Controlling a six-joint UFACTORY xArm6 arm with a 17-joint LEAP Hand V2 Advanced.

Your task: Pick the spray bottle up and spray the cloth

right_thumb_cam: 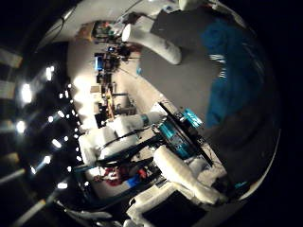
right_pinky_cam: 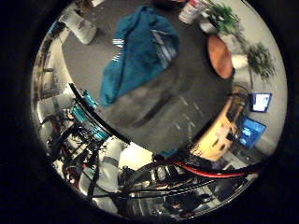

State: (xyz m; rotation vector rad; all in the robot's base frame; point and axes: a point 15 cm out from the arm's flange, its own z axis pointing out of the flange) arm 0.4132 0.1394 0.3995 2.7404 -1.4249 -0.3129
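A teal cloth [right_pinky_cam: 140, 51] with white stripes lies crumpled on the dark grey table [right_pinky_cam: 187, 93]. The white spray bottle [right_pinky_cam: 79, 25] stands on the same table a little way from the cloth, near the table's edge; it also shows as a long white shape [right_thumb_cam: 154, 42] in the thumb side view. My right hand [right_thumb_cam: 182, 172] hangs well above the table, apart from both. Its white fingers [right_pinky_cam: 110, 170] are relaxed and hold nothing.
A white and pink canister [right_pinky_cam: 189, 11], two green plants [right_pinky_cam: 226, 18] and an orange-brown round object [right_pinky_cam: 219, 56] stand at the table's far side past the cloth. Lit monitors [right_pinky_cam: 252, 130] and a wooden piece [right_pinky_cam: 217, 135] are beyond the table edge.
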